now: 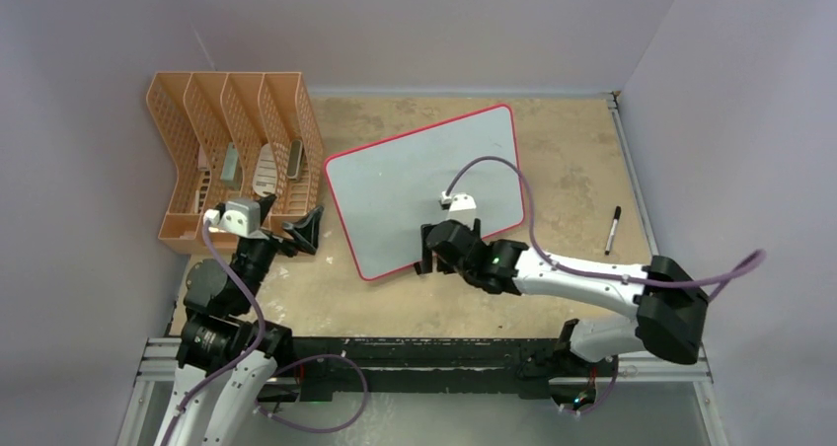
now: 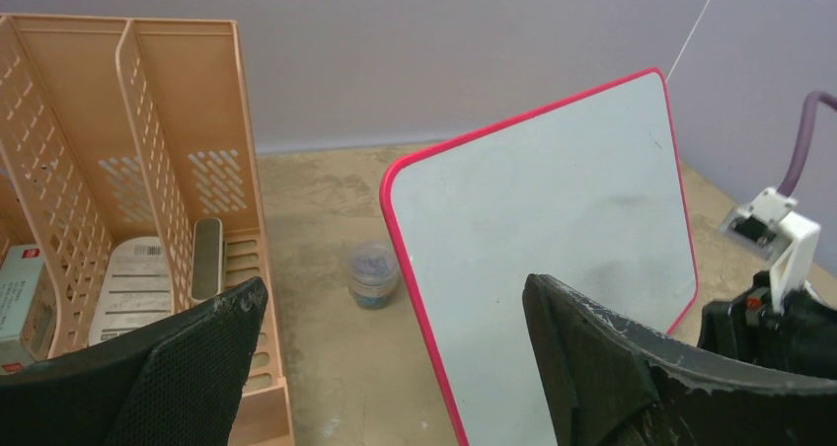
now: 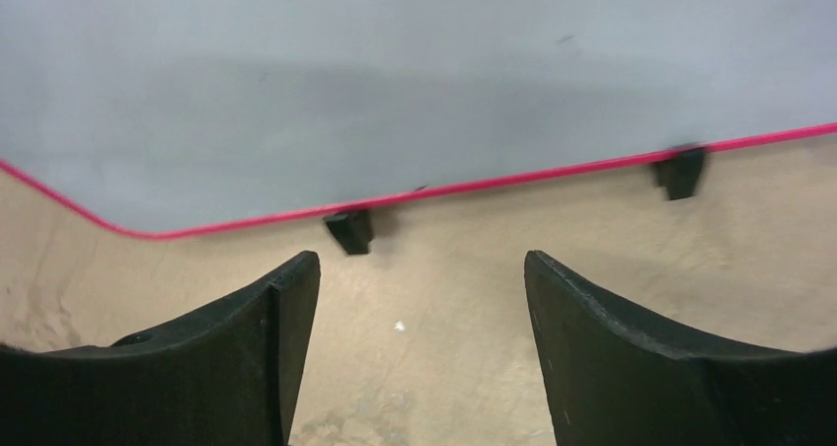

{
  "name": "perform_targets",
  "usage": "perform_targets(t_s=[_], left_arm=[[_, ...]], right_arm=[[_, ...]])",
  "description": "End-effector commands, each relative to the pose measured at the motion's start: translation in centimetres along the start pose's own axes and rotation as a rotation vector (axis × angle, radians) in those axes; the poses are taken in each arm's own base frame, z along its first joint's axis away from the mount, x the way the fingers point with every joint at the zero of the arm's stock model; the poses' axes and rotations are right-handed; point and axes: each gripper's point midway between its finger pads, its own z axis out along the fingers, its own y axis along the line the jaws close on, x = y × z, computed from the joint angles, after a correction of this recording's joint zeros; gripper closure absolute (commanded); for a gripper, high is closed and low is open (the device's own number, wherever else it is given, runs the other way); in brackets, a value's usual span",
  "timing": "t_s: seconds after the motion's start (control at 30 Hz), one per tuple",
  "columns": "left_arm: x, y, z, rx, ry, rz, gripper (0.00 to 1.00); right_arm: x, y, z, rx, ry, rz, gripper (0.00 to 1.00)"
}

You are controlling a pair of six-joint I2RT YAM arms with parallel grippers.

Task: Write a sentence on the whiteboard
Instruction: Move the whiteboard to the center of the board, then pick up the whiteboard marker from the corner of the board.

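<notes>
I see plain lilac-grey walls (image 1: 415,22) closing in behind, left and right of the bench (image 1: 563,150). Bench top is tan board, scuffed and blotchy. Aluminium rail (image 1: 153,359) runs along the bench's near edge. Light even and soft, shadows faint.

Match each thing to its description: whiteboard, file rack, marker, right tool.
Things:
1. whiteboard
2. file rack
3. marker
4. right tool

Descriptions:
A. lying on the table, far right
B. open and empty, facing the whiteboard's lower edge
C. orange mesh, back left
D. red-rimmed, standing on black feet

Pairs: 1-D, 2-C, 3-A, 4-B
</notes>
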Motion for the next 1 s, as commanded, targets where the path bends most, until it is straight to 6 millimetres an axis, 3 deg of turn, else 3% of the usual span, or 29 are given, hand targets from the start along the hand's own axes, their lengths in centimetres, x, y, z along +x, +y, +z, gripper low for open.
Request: perform_targets(t_s=[0.0, 0.3, 0.47, 0.7, 0.97], left_arm=[[-2.6, 0.0, -0.5, -0.015, -0.084, -0.012, 0.00], [-3.5, -0.4, -1.4, 0.001, -0.131, -0.019, 0.00], [-3.7, -0.6, -1.7, 0.011, -0.143, -0.030, 0.00], [-3.3, -1.3, -1.5, 0.034, -0.131, -0.042, 0.00], [-3.0, -1.6, -1.4, 0.045, -0.125, -0.048, 0.00]], right_arm=[[-3.9, -3.9, -1.5, 0.094, -0.071, 0.103, 0.21], [-7.5, -11.8, -2.0, 0.273, -0.097, 0.195, 0.20], [-9.8, -15.1, -3.2, 0.323, -0.147, 0.272, 0.20], [-12.3, -21.4, -4.6, 0.376, -0.208, 0.423, 0.21], [-11.4, -31.4, -4.6, 0.505, -0.194, 0.608, 0.21]])
